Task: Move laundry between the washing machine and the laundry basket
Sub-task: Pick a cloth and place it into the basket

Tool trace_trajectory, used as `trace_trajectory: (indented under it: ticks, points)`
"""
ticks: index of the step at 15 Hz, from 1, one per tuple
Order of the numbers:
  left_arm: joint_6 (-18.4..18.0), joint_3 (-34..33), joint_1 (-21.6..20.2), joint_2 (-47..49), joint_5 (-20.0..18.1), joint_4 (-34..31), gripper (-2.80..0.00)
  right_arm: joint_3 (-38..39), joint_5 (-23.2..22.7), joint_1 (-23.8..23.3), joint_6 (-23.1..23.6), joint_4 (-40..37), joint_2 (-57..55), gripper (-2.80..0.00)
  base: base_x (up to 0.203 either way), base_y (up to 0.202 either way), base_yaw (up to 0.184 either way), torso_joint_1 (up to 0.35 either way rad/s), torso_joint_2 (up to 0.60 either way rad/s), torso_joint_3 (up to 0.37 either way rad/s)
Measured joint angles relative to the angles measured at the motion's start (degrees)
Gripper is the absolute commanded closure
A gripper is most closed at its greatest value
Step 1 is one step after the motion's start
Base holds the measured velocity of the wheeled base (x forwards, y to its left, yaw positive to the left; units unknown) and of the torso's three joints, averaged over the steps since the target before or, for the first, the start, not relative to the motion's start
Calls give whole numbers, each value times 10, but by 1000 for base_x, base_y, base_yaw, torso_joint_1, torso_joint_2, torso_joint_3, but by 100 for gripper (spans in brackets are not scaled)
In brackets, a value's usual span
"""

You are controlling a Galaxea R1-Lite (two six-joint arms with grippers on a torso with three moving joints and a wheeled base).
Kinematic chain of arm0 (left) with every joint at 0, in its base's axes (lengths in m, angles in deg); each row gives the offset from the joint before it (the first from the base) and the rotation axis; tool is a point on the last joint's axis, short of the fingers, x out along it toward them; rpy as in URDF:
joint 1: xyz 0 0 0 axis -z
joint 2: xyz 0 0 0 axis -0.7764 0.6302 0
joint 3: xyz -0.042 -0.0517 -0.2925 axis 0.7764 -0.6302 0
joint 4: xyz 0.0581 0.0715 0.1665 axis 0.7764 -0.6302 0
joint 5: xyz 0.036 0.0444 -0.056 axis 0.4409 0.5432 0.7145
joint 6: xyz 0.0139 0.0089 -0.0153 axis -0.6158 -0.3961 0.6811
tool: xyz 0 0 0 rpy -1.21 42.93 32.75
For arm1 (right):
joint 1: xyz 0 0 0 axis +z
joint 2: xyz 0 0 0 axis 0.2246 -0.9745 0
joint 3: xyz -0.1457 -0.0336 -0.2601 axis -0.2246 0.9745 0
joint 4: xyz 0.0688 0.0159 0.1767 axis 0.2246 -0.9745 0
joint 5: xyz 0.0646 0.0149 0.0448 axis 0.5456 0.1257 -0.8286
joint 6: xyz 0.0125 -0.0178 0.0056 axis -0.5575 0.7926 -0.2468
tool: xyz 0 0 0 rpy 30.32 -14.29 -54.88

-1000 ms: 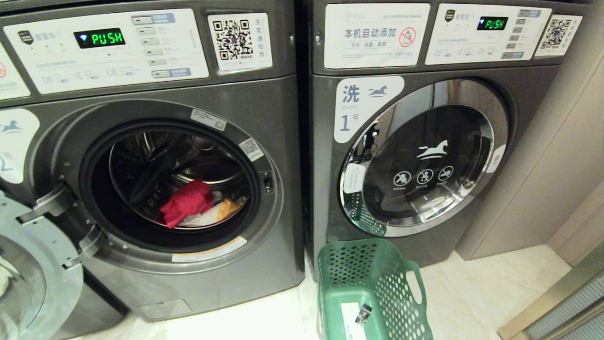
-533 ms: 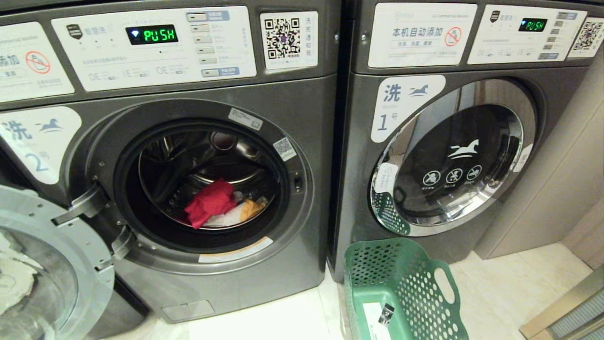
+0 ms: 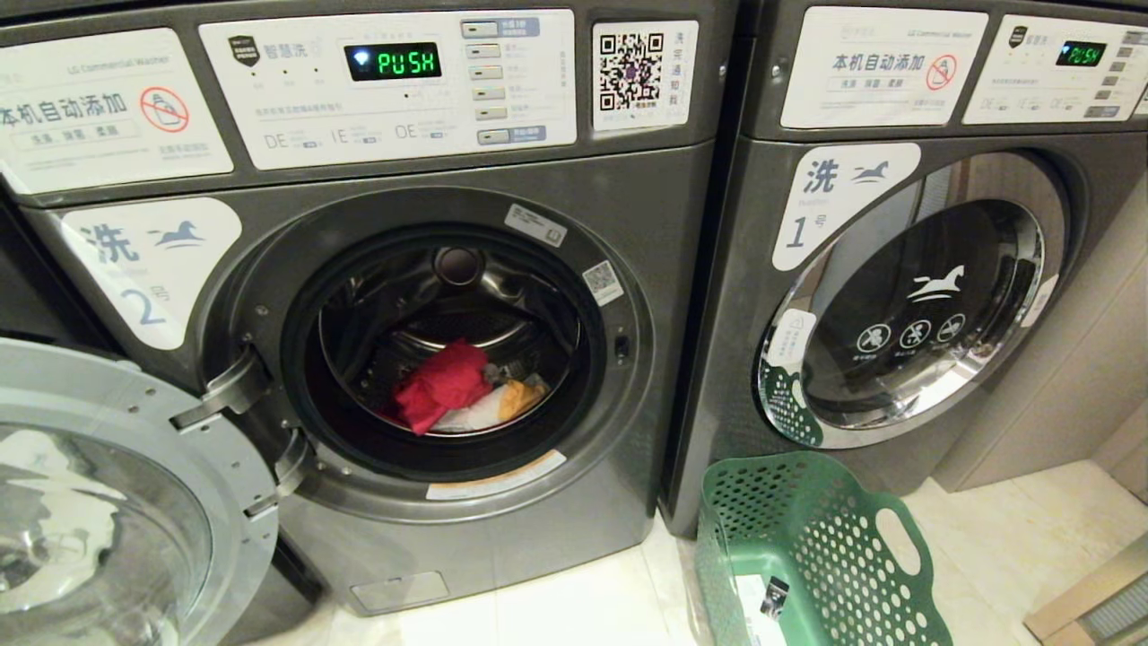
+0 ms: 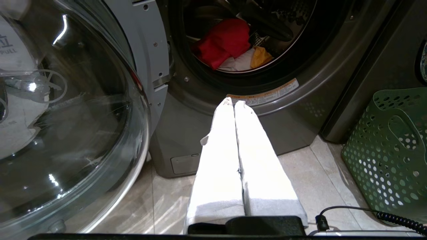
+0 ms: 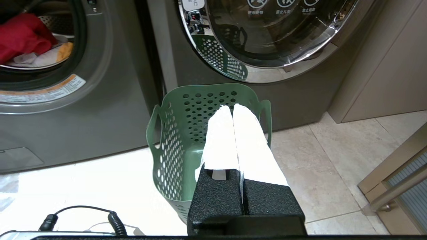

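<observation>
Soft, light red-pink cloth garment (image 3: 442,384) in dark grey washer drum: pinch top fold. Left claw (image 4: 234,104), right claw (image 5: 232,108) closed, empty.

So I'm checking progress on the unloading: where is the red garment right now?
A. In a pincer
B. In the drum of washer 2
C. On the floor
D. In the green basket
B: the red garment lies in the open drum of washer 2, beside white and orange pieces.
</observation>
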Motion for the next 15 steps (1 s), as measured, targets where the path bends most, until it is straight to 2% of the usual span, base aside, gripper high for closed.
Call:
trace_trajectory:
  ticks: [9,15]
  points:
    - [0,0,0,0,0,0,0,0,0,0,0,0,0,0,0,0,0,0,0,0]
    - [-1,0,0,0,0,0,0,0,0,0,0,0,0,0,4,-9,161,2,3,3]
